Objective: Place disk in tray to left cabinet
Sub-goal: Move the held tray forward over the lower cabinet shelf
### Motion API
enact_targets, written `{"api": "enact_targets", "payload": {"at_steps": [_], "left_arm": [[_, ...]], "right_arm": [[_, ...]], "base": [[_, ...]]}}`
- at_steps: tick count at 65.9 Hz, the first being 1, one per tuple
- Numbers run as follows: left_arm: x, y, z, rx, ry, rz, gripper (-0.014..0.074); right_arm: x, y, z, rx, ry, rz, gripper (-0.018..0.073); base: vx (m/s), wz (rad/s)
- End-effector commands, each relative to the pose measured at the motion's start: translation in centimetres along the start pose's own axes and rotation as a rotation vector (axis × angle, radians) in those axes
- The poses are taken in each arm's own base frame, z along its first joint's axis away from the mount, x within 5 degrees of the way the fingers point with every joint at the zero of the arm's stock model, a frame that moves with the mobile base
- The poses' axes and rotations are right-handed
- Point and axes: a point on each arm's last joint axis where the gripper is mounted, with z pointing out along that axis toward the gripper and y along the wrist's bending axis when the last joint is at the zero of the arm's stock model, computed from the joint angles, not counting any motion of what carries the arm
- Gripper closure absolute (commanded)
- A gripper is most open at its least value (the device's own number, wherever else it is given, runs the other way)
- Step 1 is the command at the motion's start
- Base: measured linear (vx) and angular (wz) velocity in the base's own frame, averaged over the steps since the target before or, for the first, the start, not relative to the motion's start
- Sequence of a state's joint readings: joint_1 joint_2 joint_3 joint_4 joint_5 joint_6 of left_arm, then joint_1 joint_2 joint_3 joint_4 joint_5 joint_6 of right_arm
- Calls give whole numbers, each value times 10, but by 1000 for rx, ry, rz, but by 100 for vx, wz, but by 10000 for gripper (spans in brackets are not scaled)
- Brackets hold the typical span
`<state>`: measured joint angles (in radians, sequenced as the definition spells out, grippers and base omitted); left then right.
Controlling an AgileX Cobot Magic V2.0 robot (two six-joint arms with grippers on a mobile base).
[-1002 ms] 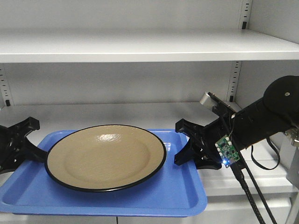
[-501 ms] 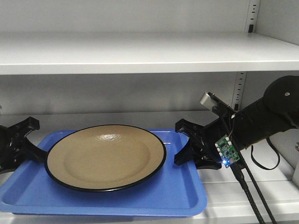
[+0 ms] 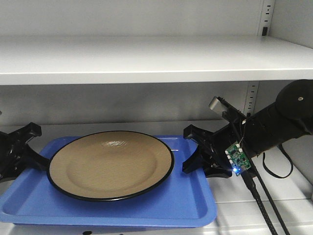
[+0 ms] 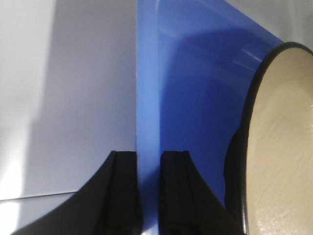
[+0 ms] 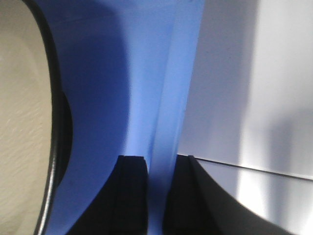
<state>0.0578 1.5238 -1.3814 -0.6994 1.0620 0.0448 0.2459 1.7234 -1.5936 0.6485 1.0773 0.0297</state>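
The tan disk (image 3: 111, 164) with its black rim lies flat in the blue tray (image 3: 186, 196), held level over the cabinet's lower shelf (image 3: 274, 181). My left gripper (image 3: 35, 155) is shut on the tray's left lip, and my right gripper (image 3: 194, 152) is shut on its right lip. In the left wrist view, the left gripper (image 4: 149, 156) pinches the blue lip (image 4: 146, 98), with the disk (image 4: 283, 147) to the right. In the right wrist view, the right gripper (image 5: 157, 161) clamps the lip (image 5: 171, 107), and the disk (image 5: 22, 122) is at the left.
The cabinet's upper shelf (image 3: 146, 54) spans the view above the tray. A slotted rail (image 3: 266, 19) runs up the back right corner. The right side wall (image 3: 293, 24) stands close to my right arm (image 3: 279, 127). The tray's front edge overhangs the lower shelf's front.
The cabinet has shifted right and down in view, its upper shelf sitting lower over the tray. Tray, disk and both grippers keep their places in the frame.
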Motion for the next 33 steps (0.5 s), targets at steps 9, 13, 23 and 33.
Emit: {"api": "enact_targets", "payload": {"at_steps": [9, 13, 23, 33], "left_arm": [[6, -43, -18, 239, -20, -45, 596], [6, -43, -18, 239, -22, -45, 596], [5, -42, -18, 238, -29, -46, 596], [-2, -40, -16, 232, -87, -59, 596]], "right_arm": [[4, 49, -27, -263, -63, 28, 564], [4, 49, -27, -264, -71, 29, 564], [2, 49, -27, -261, -91, 31, 564], [-4, 47, -28, -245, -154, 29, 564]], "base": [[1, -1], [0, 0], [0, 0], [0, 0]]}}
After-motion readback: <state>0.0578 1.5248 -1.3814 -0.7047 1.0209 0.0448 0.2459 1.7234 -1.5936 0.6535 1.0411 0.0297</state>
